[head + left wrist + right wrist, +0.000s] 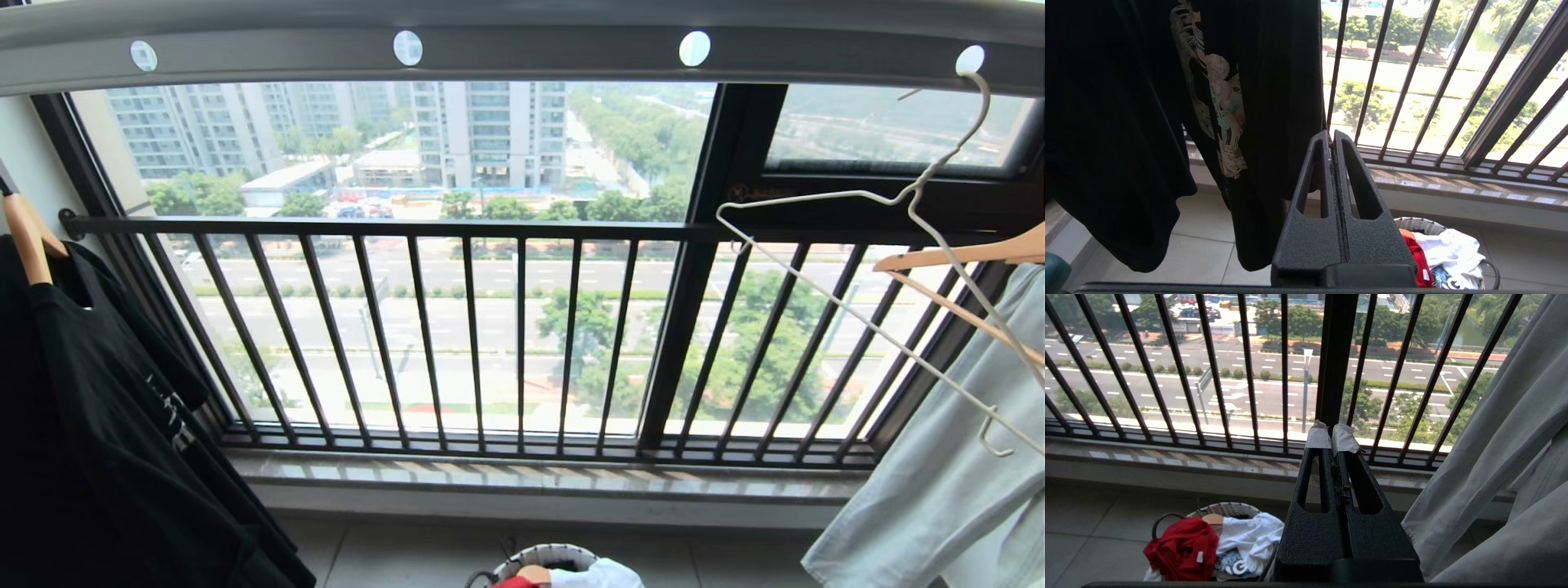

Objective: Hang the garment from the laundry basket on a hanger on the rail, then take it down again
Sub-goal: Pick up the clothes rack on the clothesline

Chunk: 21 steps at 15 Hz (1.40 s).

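Right tool (1333,439) shut, garment (1184,547) below — in basket (1224,508)

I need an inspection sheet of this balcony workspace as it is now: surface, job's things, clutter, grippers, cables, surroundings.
Surface: tiled floor, with the basket standing on it below the window sill.
Job's things: red T-shirt crumpled in the basket; white wire hanger empty, hooked in a hole of the rail.
Clutter: white printed shirt beside the red one in the basket; black T-shirt and pale grey garment hanging on wooden hangers.
Grippers: left gripper and right gripper both shut, empty, raised above the floor.
Cables: nothing seen.
Surroundings: barred window railing, with street and buildings outside.
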Tool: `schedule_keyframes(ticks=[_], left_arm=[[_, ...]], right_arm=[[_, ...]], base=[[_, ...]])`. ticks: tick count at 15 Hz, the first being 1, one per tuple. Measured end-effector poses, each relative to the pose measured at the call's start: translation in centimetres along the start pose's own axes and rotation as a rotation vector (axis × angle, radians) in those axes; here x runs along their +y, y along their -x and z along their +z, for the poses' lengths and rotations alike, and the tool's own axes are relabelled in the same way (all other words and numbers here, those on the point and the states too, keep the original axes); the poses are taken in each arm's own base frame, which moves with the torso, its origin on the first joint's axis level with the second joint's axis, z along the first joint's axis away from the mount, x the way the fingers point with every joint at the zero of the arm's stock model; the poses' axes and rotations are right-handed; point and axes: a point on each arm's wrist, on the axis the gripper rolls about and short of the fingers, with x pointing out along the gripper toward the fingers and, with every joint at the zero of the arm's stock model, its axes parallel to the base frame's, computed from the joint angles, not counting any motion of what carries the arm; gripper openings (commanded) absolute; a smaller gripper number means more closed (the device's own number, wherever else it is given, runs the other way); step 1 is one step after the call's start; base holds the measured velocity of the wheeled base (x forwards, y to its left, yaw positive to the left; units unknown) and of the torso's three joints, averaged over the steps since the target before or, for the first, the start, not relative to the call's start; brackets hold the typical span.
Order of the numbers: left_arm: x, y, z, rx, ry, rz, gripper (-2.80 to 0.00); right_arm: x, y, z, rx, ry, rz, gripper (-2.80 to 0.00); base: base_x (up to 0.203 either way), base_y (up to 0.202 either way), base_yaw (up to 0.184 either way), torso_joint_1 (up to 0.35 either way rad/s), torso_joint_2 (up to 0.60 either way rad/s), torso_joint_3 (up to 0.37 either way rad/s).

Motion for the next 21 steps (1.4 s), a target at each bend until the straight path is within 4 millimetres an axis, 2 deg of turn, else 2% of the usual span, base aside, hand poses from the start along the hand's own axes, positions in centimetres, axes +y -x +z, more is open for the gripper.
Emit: schedule_keyframes(ticks=[21], left_arm=[[0.0,0.0,0.0,0.0,0.0,0.0,-2.8]], right_arm=[[0.0,0.0,-0.01,0.001,0.004,0.0,-2.8]], base=[[0.0,0.0,0.0,0.0,0.0,0.0]])
